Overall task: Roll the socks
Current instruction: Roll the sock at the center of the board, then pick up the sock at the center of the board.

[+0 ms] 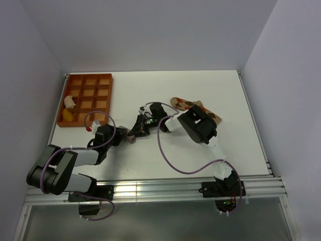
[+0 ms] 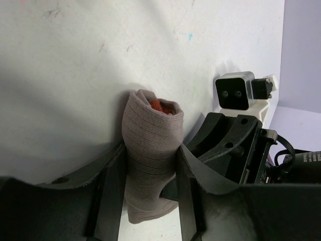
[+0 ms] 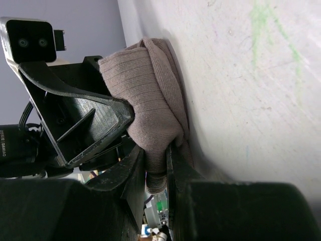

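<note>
Table [image 1: 241, 145], white, is listed from its near edge outward. Nearest the arm bases, the left gripper [image 2: 150, 150] is set with its two fingers pressed against opposite flanks of the grey-brown sock [image 2: 150, 130], which lies as a short roll on the table near its middle. The clamp across the roll is judged to be there so that the turns are prevented from springing loose. A trace of the red cuff [image 2: 158, 105] is seen tucked inside the roll's end, so the rolling of this sock is judged largely done. Just beyond, the right gripper [image 3: 156, 155] is shut to a narrow slit on a pinch of the same sock's loose edge, probably so that this edge can be held taut. Farther off, the argyle sock [image 1: 193, 105] is laid flat and unrolled, partly hidden by the right arm and apart from both grippers. At the far left an orange compartment tray [image 1: 89, 77] is placed, with a white item [image 1: 68, 102] and a yellow item [image 1: 67, 116] in its left cells. Small white lettering is borne by a black motor housing [image 3: 10, 150] but cannot be read with confidence. No brand or label is found on either sock.
</note>
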Controlling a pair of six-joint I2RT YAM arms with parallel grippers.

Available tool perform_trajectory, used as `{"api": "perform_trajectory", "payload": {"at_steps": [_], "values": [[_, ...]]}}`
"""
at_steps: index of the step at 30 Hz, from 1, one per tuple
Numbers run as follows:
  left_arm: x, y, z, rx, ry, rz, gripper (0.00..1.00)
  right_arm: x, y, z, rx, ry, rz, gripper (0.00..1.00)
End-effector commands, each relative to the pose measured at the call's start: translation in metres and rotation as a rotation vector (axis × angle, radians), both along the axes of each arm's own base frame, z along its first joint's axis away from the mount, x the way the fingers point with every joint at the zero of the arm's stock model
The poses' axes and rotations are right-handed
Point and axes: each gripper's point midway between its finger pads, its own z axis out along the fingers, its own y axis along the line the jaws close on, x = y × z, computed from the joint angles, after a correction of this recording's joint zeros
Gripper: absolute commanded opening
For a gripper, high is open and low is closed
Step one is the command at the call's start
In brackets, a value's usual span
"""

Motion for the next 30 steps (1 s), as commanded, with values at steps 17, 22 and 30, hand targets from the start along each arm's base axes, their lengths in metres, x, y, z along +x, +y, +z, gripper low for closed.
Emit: {"api": "perform_trajectory", "payload": {"at_steps": [17,22,30], "values": [[-0.011,0.008,-0.034,0.271,0.249,-0.079,0.00,0.015,-0.054,-0.012,-0.304,-0.254,-0.061,0.48],[-0.009,0.014,-0.031,0.396,0.316,-0.134,0.00,0.025,-0.093,0.014,-0.425,-0.405,-0.105,0.49],[-0.001,0.008,-0.049,0.527,0.457,-0.261,0.00,0.034,-0.130,0.035,-0.472,-0.515,-0.177,0.49]]}}
